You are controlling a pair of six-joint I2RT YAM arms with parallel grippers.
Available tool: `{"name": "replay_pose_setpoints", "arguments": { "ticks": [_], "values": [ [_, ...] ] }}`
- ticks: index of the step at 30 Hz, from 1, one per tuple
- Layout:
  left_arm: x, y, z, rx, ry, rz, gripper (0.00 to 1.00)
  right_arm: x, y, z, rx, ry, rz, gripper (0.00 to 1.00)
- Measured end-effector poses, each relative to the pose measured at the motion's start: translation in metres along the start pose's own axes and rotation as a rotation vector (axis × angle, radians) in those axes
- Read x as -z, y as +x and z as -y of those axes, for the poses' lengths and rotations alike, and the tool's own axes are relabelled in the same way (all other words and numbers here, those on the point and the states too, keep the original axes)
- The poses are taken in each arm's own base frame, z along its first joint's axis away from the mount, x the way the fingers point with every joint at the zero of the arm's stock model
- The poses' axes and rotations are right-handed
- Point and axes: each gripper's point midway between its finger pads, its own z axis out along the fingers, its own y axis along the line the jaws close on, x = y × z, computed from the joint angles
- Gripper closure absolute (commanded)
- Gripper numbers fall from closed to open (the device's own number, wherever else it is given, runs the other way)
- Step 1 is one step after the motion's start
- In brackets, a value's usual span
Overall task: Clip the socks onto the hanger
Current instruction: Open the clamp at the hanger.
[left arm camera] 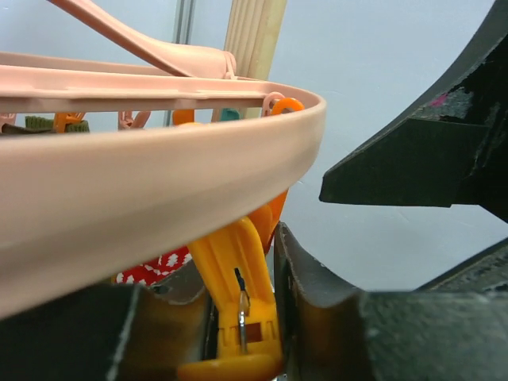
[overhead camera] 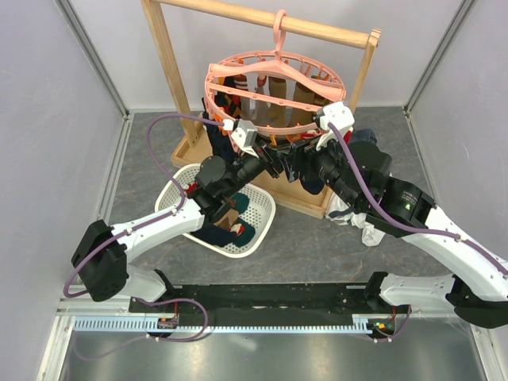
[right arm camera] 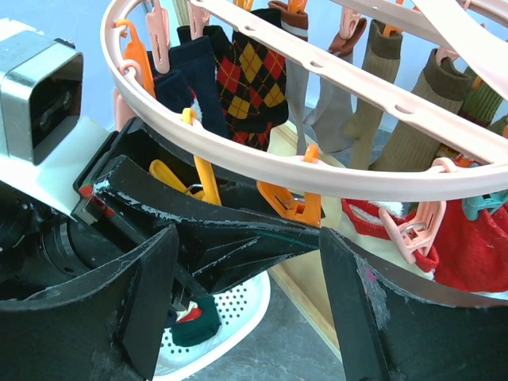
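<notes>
The pink ring hanger (overhead camera: 274, 75) hangs by its hook from the wooden rack, with several socks clipped on it: navy (right arm camera: 186, 67), argyle (right arm camera: 250, 79), tan (right arm camera: 373, 103) and red (right arm camera: 476, 246). My left gripper (overhead camera: 268, 159) is at the ring's front edge, shut on a yellow-orange clip (left arm camera: 238, 309) that hangs from the ring (left arm camera: 159, 182). A red sock with white pattern (left arm camera: 155, 266) shows behind it. My right gripper (right arm camera: 250, 309) is open and empty just below the ring (right arm camera: 317, 171), beside the left gripper's black fingers (right arm camera: 222, 230). A dark teal sock (overhead camera: 242, 232) lies in the basket.
A white mesh basket (overhead camera: 262, 208) with loose socks sits on the table under the left arm. The wooden rack's base (overhead camera: 305, 198) and posts (overhead camera: 163, 55) stand behind it. A white and grey garment (overhead camera: 369, 230) lies under the right arm.
</notes>
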Motion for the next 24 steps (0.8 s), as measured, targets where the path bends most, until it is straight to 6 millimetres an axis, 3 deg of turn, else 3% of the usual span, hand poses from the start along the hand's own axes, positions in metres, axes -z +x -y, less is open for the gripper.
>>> {"name": "replay_pose_setpoints", "arguments": {
  "ticks": [10,17,24],
  "values": [
    [0.001,0.003,0.003,0.002,0.014,-0.006,0.97,-0.005,0.001,0.002,-0.047,0.041,-0.015,0.3],
    [0.008,0.006,0.004,0.006,0.002,-0.018,0.98,-0.016,-0.002,0.012,-0.066,0.143,-0.014,0.43],
    [0.011,0.001,0.004,0.007,-0.015,-0.02,0.98,-0.033,0.007,0.02,-0.056,0.211,-0.04,0.44]
  ]
}}
